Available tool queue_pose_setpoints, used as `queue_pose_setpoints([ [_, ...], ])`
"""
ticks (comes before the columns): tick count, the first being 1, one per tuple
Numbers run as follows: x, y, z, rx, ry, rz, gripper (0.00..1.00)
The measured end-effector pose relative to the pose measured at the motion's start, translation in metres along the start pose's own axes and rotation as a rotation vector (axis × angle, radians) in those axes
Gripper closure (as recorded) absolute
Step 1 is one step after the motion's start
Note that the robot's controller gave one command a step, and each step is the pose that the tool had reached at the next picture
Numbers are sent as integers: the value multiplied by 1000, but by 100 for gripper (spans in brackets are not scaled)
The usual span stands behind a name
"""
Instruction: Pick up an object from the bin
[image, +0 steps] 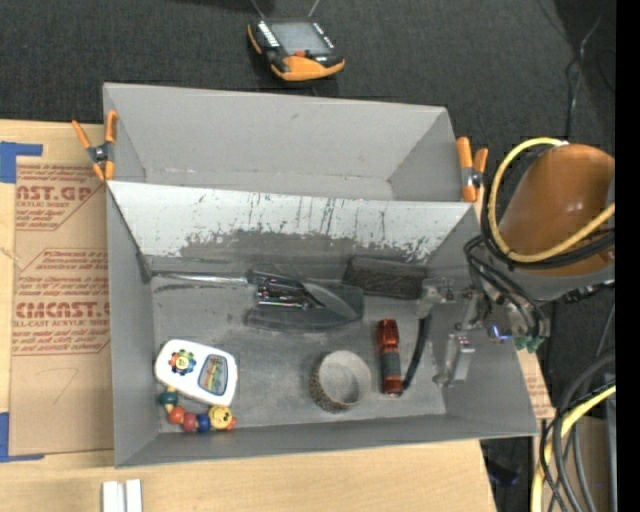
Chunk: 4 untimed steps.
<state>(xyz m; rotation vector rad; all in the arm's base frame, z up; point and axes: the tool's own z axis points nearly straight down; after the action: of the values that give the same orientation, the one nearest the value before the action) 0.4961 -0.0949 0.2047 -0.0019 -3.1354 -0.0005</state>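
And there the claw (450, 372) was, down low at the right end of the bin (300, 135), its two prongs apart and nothing between them, so no catch. Nearest to it lay a thin black strip (420, 345), slightly curved, just beside the claw on its left and running up and down the floor. Next along sat a red marker (388, 352) with a dark lower end, lying parallel to the strip and close to it. Left of that stood a roll of tape (341, 380) (open hole facing up). Toward the back wall rested a black stapler (295, 297) and, to its right, a dark flat block (385, 278). Far off in the near left corner sat a white toy (195, 370) with a string of coloured beads (195, 416) below it, well apart from the claw.
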Motion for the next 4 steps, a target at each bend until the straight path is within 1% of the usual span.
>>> queue_pose_setpoints([
  [1, -2, 0, -3, 1, -7, -2, 0],
  [2, -39, -21, 65, 4, -9, -565, 0],
  [3, -53, 10, 44, 4, -12, -695, 0],
  [4, -61, 0, 91, 0, -1, -1107, 0],
])
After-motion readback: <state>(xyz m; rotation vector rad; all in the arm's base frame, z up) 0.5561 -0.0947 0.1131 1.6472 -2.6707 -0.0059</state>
